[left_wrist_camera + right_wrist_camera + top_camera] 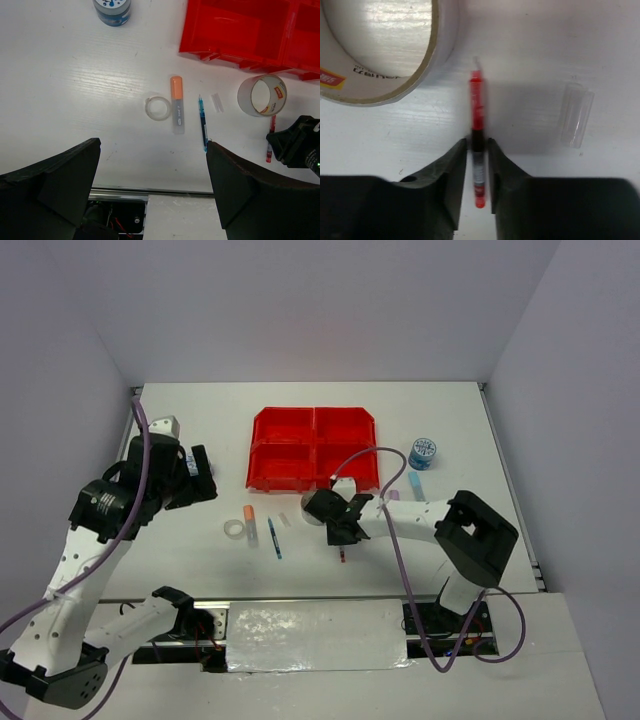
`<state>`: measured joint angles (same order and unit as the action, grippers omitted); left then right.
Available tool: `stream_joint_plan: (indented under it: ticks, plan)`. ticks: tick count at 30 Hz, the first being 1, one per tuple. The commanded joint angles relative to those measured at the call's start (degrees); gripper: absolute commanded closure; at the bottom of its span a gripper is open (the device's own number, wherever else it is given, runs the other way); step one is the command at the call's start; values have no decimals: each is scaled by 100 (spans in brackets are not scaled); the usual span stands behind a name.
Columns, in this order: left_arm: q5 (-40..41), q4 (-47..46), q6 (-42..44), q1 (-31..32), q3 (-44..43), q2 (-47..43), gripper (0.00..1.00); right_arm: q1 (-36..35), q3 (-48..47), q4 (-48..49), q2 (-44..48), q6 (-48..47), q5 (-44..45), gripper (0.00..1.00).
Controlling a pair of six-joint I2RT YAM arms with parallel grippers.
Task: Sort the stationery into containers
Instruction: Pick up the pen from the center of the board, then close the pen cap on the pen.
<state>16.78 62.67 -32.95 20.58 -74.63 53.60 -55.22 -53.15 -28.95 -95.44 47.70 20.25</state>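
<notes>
The red four-compartment tray (315, 448) sits mid-table and also shows in the left wrist view (240, 30). My right gripper (343, 533) is down at the table, its jaws closing on a thin red pen (477, 95) just in front of the silvery-grey tape ring (375, 55). My left gripper (198, 480) is open and empty, held above the table at the left (152, 145). Below it lie the small clear tape ring (158, 108), the orange stub (176, 90) and the blue pen (202, 122). A blue-patterned roll (423, 453) stands right of the tray.
A small clear cap (576, 115) lies beside the red pen. A pale blue flat stick (416, 484) lies below the blue-patterned roll. The table's near edge and metal rail (150, 191) run close under the left gripper. White walls stand on three sides.
</notes>
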Motion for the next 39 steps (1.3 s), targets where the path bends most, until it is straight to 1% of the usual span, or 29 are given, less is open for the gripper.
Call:
stream_joint_plan:
  ticks: [1,2,3,4,5,7,10,11,12,13,14,15,16,17,18,19,20,21,22,24,26,28,32,33,35,39]
  plan:
    - [45,-18,140,25,-69,-96,1,20,392,381,-212,143,-267,73]
    - [36,-10,131,25,-78,-78,1,38,445,381,-203,212,-276,79]
    - [28,-1,105,25,-87,-69,1,20,471,355,-186,248,-293,90]
    - [1,-1,96,25,-104,-26,1,12,515,329,-168,292,-285,96]
    - [-112,-10,78,25,-130,9,1,11,516,285,-133,301,-276,100]
    - [-349,-45,43,25,-148,175,1,-6,446,49,112,301,-145,100]
    - [-754,-45,-325,60,-158,500,1,-15,200,-470,657,284,110,100]
    - [-816,-97,-639,130,-105,563,1,-15,121,-593,841,249,128,100]
    - [-877,-263,-817,235,-52,633,1,-6,-19,-803,1269,213,137,100]
    - [-895,-352,-1018,506,35,756,1,-6,-90,-918,1491,170,215,100]
    - [-904,-431,-1429,639,71,826,1,-6,-169,-1050,1745,143,242,100]
    - [-774,-553,-1660,797,106,905,1,-6,-335,-1312,2218,108,295,100]
    - [-685,-633,-1906,1112,185,1037,1,-6,-415,-1428,2431,21,339,100]
    - [-571,-712,-2369,1254,238,1108,1,20,-494,-1551,2642,-41,400,100]
    - [-440,-748,-2626,1404,291,1178,1,38,-652,-1752,2966,-129,409,100]
    - [-238,-878,-2855,1657,404,1335,3,46,-732,-1859,3074,-286,410,100]
    - [-140,-975,-3214,1773,466,1424,4,38,-811,-1982,3258,-357,401,100]
    - [-52,-1072,-3357,1957,528,1625,5,38,-925,-2209,3329,-463,375,100]
    - [1,-1247,-3558,2011,607,1757,7,46,-969,-2298,3391,-507,340,100]
    - [-43,-1415,-3648,2047,643,2170,9,47,-1014,-2536,3602,-569,269,100]
    - [-60,-1617,-3710,2055,652,2443,14,47,-979,-2581,3899,-613,199,100]
    - [-8,-1645,-3806,2055,608,2865,17,38,-847,-2572,4224,-657,137,100]
    - [141,-1636,-3886,2055,459,3480,20,47,-645,-2572,4525,-753,32,100]
    - [159,-1618,-3894,2055,354,3708,26,38,-627,-2581,4560,-788,-3,100]
    - [186,-1557,-3973,2055,257,3902,28,38,-609,-2607,4613,-815,-21,100]
    - [256,-1495,-4061,2055,-16,4395,37,47,-583,-2511,4692,-955,-117,100]
